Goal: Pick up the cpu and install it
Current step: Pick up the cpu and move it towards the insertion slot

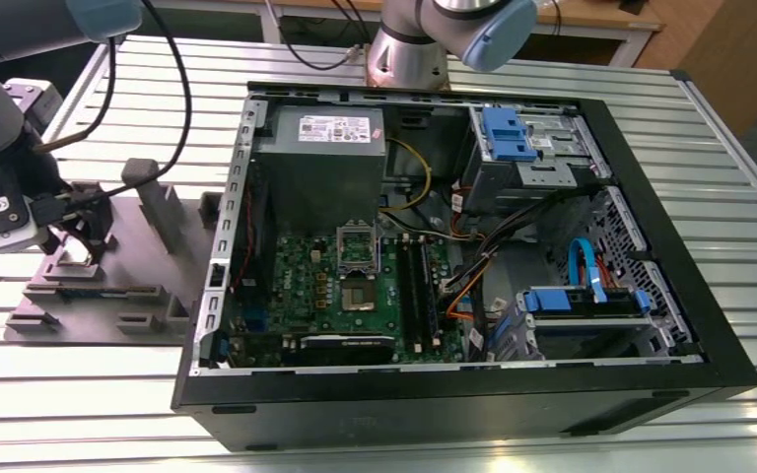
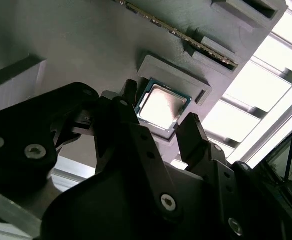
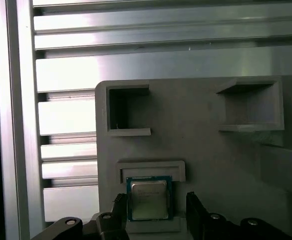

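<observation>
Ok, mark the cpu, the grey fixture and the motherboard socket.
cpu [image 3: 148,199]: first wrist view, centre of its metal top.
grey fixture [image 3: 195,115]: first wrist view, bare top face.
motherboard socket [image 1: 356,293]: exterior view, its middle.

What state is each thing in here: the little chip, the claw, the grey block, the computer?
cpu: lying flat in its recess, not lifted.
gripper: open, one finger on each side of the cpu, gaps showing.
grey holder: flat on the slatted table, beside the case.
computer case: on its side, panel off, inside exposed.
socket: metal frame looks swung open.
</observation>
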### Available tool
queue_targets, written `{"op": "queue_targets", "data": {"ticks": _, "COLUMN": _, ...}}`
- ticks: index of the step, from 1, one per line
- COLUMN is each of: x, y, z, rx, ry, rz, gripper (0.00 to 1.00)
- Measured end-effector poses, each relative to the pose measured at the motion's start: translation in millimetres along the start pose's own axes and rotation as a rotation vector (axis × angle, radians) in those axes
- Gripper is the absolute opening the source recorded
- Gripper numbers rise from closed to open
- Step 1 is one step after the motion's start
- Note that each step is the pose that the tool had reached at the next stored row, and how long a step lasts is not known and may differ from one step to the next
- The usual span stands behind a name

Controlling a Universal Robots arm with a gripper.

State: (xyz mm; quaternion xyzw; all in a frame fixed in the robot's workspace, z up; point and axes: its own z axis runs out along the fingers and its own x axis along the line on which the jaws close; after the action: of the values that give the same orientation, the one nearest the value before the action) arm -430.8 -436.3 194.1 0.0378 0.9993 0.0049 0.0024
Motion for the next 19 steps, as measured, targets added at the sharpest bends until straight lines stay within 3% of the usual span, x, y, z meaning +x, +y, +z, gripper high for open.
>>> {"op": "queue_targets", "data": {"ticks": 12, "x": 1.5, "y": 0.1, "z": 6.9, "rx": 0.0000, "ry": -0.0004, "rz": -0.011, "gripper": 0.59}}
{"op": "queue_targets", "data": {"ticks": 19, "x": 1.6, "y": 0.0, "z": 7.4, "rx": 0.0003, "ry": 0.0000, "rz": -0.011, "gripper": 0.59}}
